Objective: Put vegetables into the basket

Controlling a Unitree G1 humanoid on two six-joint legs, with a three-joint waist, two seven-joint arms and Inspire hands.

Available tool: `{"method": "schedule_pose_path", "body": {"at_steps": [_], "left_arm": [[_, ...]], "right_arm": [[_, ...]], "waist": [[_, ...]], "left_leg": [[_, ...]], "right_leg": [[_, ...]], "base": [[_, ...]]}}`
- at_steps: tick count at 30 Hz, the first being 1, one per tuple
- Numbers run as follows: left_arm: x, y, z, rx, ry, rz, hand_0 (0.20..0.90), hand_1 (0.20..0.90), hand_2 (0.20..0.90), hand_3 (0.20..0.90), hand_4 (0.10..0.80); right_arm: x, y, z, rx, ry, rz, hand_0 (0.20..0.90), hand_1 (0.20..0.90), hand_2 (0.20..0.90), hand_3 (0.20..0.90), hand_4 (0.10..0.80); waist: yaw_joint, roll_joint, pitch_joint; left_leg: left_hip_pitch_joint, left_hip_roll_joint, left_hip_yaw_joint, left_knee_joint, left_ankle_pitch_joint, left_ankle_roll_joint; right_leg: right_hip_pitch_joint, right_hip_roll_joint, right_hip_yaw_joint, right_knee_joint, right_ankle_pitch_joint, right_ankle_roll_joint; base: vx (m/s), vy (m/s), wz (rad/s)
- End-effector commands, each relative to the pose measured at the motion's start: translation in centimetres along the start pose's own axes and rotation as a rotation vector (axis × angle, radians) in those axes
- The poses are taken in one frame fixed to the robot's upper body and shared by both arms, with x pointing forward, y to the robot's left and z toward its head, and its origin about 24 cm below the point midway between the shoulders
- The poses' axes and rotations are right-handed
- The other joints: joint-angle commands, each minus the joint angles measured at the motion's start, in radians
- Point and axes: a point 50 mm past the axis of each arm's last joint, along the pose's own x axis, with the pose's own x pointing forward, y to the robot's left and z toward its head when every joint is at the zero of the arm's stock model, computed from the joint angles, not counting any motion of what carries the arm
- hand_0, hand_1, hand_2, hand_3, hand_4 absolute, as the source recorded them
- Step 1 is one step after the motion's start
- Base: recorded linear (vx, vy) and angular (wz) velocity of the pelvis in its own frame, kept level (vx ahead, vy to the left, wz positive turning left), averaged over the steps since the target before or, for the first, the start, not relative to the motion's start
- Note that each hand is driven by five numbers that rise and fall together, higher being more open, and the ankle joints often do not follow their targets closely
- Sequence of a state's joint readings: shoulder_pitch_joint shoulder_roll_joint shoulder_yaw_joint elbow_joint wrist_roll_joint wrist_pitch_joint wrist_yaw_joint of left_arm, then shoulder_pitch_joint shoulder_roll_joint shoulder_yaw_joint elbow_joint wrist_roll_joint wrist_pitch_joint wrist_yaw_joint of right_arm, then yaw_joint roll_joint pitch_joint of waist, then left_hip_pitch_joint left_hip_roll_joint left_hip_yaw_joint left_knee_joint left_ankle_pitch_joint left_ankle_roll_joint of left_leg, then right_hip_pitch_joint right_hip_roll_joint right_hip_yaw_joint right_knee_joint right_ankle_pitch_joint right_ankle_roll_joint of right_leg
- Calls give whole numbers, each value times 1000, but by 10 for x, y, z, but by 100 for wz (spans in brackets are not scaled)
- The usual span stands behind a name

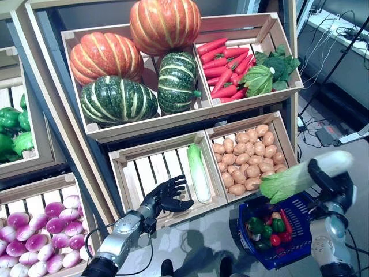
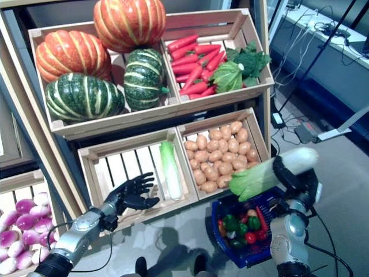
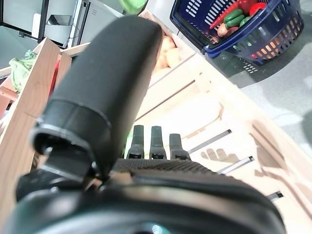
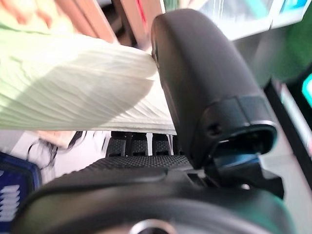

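My right hand [image 1: 330, 173] is shut on a pale green napa cabbage [image 1: 288, 181], holding it level just above the blue basket [image 1: 300, 244]. The right wrist view shows the cabbage [image 4: 68, 83] pressed between thumb and fingers. The basket on the floor holds green peppers, red tomatoes and a chilli [image 1: 268, 228]. A second napa cabbage [image 1: 198, 171] lies in the slatted lower crate [image 1: 130, 173]. My left hand [image 1: 167, 196] hovers open over that crate, left of the lying cabbage and apart from it.
A potato crate [image 1: 248, 154] sits beside the slatted crate. Above are pumpkins [image 1: 118, 99] and a crate of red chillies with leafy greens [image 1: 268, 72]. Turnips [image 1: 34, 236] and green peppers [image 1: 14, 130] fill crates at the left. Cables lie on the floor at the right.
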State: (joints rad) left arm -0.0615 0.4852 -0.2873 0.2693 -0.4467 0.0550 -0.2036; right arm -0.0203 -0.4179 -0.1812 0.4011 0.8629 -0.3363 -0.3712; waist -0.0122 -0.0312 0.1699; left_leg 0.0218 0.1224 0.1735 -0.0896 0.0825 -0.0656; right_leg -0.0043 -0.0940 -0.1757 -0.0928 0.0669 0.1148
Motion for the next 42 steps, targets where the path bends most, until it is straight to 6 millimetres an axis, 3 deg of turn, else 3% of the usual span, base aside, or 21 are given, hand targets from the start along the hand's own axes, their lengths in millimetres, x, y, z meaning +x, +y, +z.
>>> {"method": "schedule_pose_path", "body": {"at_steps": [1, 6, 16, 25, 36, 42], "left_arm": [[5, 9, 65, 26, -279, -2, 900, 900, 900, 900, 800], [11, 4, 105, 72, -434, -16, 900, 900, 900, 900, 800], [11, -1, 150, 105, -615, -33, 900, 900, 900, 900, 800], [6, -10, 183, 118, -754, -73, 900, 900, 900, 900, 800], [-5, -12, 201, 142, -841, -55, 900, 900, 900, 900, 800], [-6, -11, 207, 151, -863, -33, 900, 900, 900, 900, 800]], "right_arm": [[26, 11, 74, 217, -334, -28, 300, 300, 300, 300, 400], [38, 11, 72, 346, -327, -73, 300, 300, 300, 300, 400], [57, 21, 72, 573, -293, -151, 300, 300, 300, 300, 400], [69, 37, 84, 717, -291, -149, 300, 300, 300, 300, 400], [78, 27, 122, 518, -363, -417, 300, 300, 300, 300, 400], [82, 18, 125, 428, -322, -525, 300, 300, 300, 300, 400]], "waist": [[8, 4, 20], [16, 26, 137], [39, 52, 282], [48, 72, 350], [59, 87, 350], [62, 95, 350]], "left_leg": [[-24, 12, -59, 2, -53, -5], [-120, -15, -65, 42, -40, 1], [-326, -48, -110, 241, -53, -14], [-510, -51, -131, 416, -80, -22], [-726, -47, -131, 544, -108, -8], [-800, -48, -138, 576, -113, 1]], "right_leg": [[15, -18, -24, 36, -21, 8], [-86, -13, -17, 113, -32, -6], [-218, -12, -52, 233, -52, -33], [-364, -35, -80, 372, -88, -50], [-607, -71, -75, 536, -115, -51], [-695, -83, -63, 593, -123, -51]], "base": [[-173, -28, -1], [-213, -36, -1], [-123, -72, 8], [-103, -57, 1], [-67, -60, 2], [-60, -29, 0]]}}
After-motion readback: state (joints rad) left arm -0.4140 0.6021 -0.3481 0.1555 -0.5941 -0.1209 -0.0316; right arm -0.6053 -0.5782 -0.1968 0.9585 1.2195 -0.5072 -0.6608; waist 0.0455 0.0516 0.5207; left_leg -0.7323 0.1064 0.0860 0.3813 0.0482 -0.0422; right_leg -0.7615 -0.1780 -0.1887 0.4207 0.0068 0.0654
